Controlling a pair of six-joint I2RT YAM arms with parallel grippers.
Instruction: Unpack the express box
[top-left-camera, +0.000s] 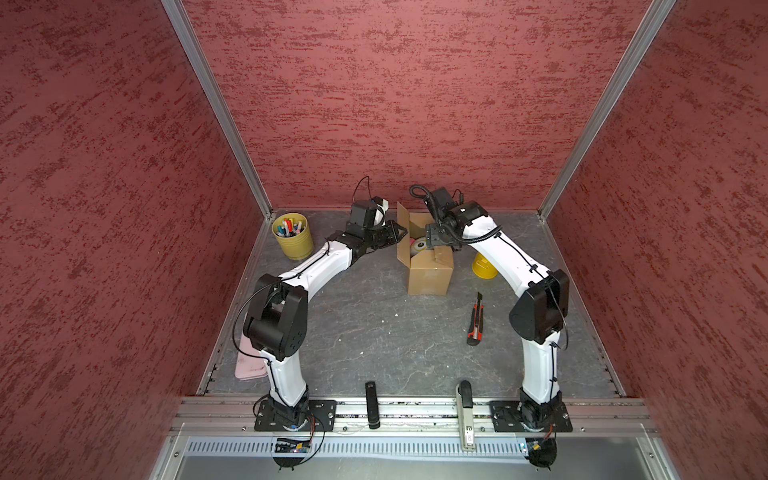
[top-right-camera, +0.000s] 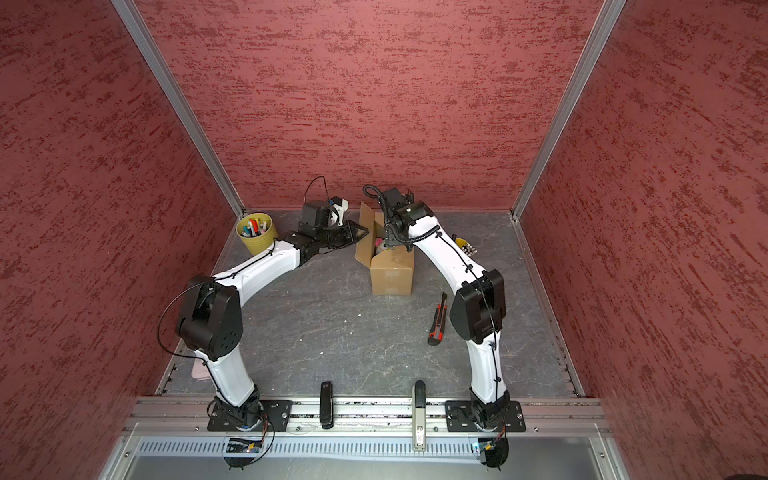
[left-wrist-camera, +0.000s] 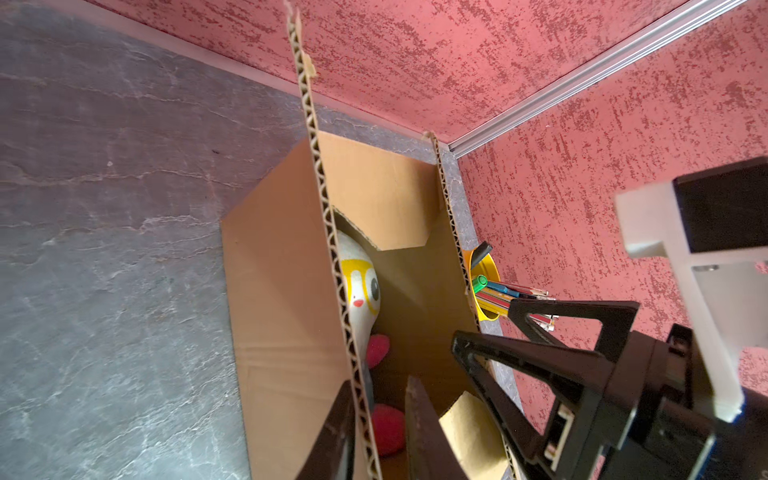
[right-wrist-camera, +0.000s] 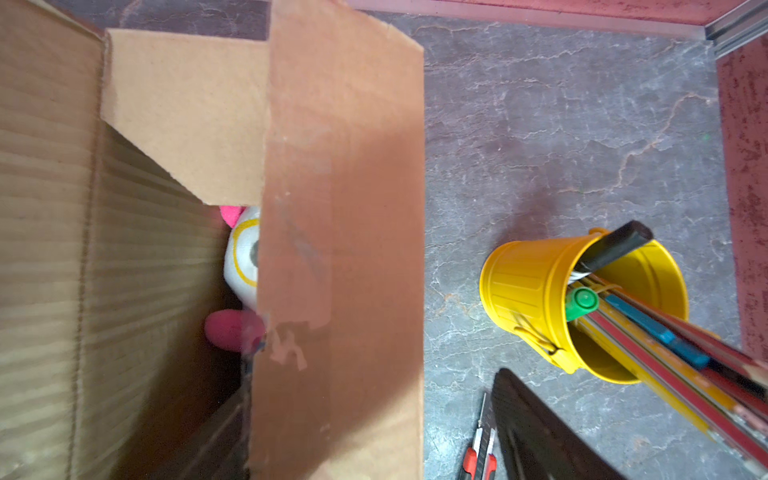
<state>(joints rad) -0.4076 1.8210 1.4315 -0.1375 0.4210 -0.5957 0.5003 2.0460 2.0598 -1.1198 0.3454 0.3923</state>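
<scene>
The express box (top-left-camera: 428, 272) (top-right-camera: 392, 276) stands at the back middle of the table with its top flaps up. Inside lies a white plush toy (left-wrist-camera: 360, 282) (right-wrist-camera: 242, 257) with yellow rings and pink parts. My left gripper (top-left-camera: 397, 237) (left-wrist-camera: 378, 432) straddles the upright left flap (left-wrist-camera: 316, 174). One finger lies against the flap's outer face and the other stands inside the box, a gap away. My right gripper (top-left-camera: 440, 245) (right-wrist-camera: 374, 436) is wide open astride the right flap (right-wrist-camera: 340, 208), one finger inside the box and one outside.
A yellow cup of pens (top-left-camera: 292, 235) (top-right-camera: 256, 232) stands at the back left. Another yellow cup (top-left-camera: 484, 266) (right-wrist-camera: 536, 291) is right of the box. A red and black utility knife (top-left-camera: 476, 320) (right-wrist-camera: 482, 455) lies in front of that cup. Two staplers (top-left-camera: 372, 405) (top-left-camera: 465, 415) rest on the front rail.
</scene>
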